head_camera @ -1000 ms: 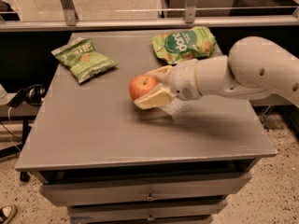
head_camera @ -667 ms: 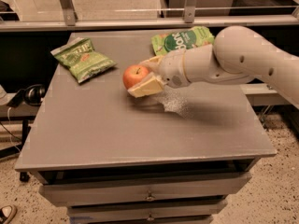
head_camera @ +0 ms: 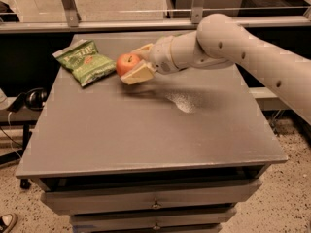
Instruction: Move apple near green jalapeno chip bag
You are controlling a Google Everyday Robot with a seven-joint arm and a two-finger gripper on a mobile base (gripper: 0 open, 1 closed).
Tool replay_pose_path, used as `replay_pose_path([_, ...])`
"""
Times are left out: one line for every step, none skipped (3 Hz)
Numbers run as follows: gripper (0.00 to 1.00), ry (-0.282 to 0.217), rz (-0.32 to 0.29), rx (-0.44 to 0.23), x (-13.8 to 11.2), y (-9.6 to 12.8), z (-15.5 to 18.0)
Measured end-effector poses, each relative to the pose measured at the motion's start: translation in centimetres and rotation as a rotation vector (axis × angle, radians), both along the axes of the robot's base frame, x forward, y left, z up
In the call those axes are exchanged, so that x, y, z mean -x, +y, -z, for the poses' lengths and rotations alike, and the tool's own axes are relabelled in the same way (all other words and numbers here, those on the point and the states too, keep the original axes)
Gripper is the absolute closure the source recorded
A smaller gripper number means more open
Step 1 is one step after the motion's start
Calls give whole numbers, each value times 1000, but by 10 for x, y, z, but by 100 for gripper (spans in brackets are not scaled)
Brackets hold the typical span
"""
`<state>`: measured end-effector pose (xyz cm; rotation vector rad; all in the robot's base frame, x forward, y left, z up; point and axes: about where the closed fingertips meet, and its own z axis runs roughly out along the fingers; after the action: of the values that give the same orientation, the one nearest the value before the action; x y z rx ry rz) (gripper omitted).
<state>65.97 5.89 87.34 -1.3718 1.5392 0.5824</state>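
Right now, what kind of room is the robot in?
Probably a lab or workroom: a grey metal drawer cabinet, a speckled floor, a metal rail behind. The claw, above the cabinet's far side, grips a round red apple.

Standing here, I can't truly read a single word. The only print in sight is on the green jalapeno chip bag [head_camera: 83, 62]. It has a band of pale lettering across its upper part and a small reddish-orange mark just below that, but the letters are too blurred to spell out, so no brand or number can be made out on it. Just to the right of the bag the gripper [head_camera: 129, 65] hangs over the table [head_camera: 146, 144], its two fingers clasped on the apple [head_camera: 126, 62].
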Motion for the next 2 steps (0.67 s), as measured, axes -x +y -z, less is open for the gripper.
replay_pose_path([100, 0, -17, -5, -22, 23, 6])
replay_pose_path([81, 6, -17, 5, -35, 32, 13])
